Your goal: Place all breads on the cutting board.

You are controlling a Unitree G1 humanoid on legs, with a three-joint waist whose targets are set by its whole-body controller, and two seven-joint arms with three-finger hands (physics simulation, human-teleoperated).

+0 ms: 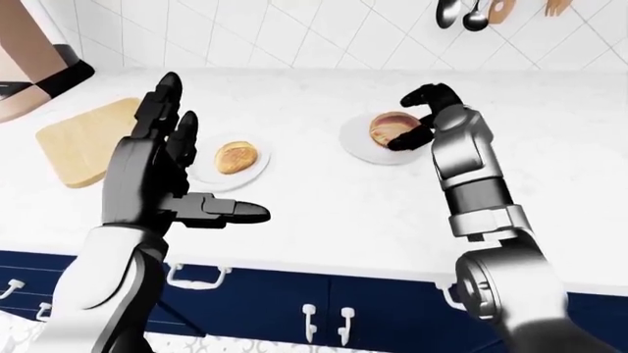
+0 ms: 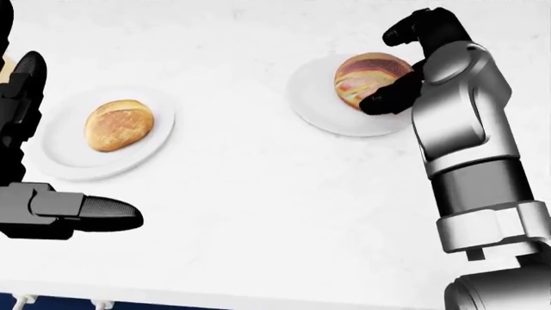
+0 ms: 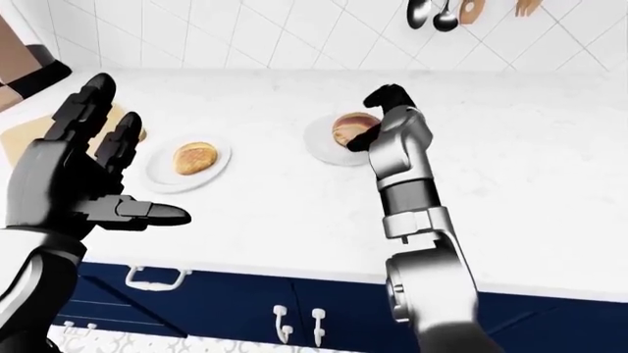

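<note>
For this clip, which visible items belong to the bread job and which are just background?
Job items:
- golden round bread roll on its white plate
- brown swirled round loaf on its white plate
- pale wooden cutting board
- right hand, fingers about the loaf

Background:
- hanging metal spoons
- navy cabinet doors

Head view looks steeply down, close over the white marble worktop [image 2: 258, 194]. Both eye views face forward from farther off, taking in white tiled wall [image 1: 294, 33] and navy cabinets [image 1: 344, 309]; all three share the two white round plates [image 2: 103, 165].

Bright, even light, sharp (soft shadows)
</note>
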